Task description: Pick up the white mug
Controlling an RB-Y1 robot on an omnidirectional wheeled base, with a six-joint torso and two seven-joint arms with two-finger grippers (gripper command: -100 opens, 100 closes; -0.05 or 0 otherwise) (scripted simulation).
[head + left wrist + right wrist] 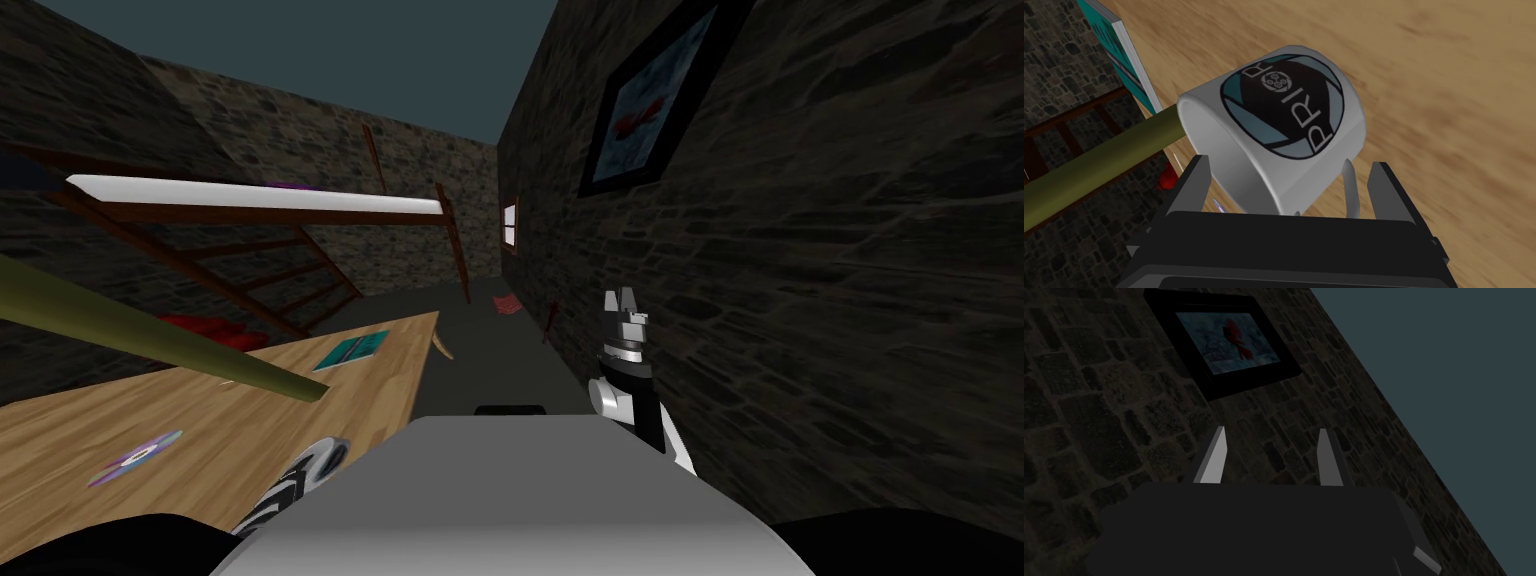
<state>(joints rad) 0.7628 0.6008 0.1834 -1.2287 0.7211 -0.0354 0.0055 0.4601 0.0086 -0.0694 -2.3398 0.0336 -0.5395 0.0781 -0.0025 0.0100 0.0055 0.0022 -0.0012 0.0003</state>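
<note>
White mug [1274, 125] reading "PRIOR" at left tool [1290, 161]

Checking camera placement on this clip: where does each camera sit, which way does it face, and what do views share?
Head view: on the head, looking down and forward over a light wooden table, dark stone wall alongside; the right gripper raised near that wall.
Left wrist view: on the left hand, facing a white mug with a dark round logo; the left gripper is open astride it.
Right wrist view: on the right hand, facing the wall; its gripper open.
Shared: table, olive-green pole, teal book in head and left wrist.
</note>
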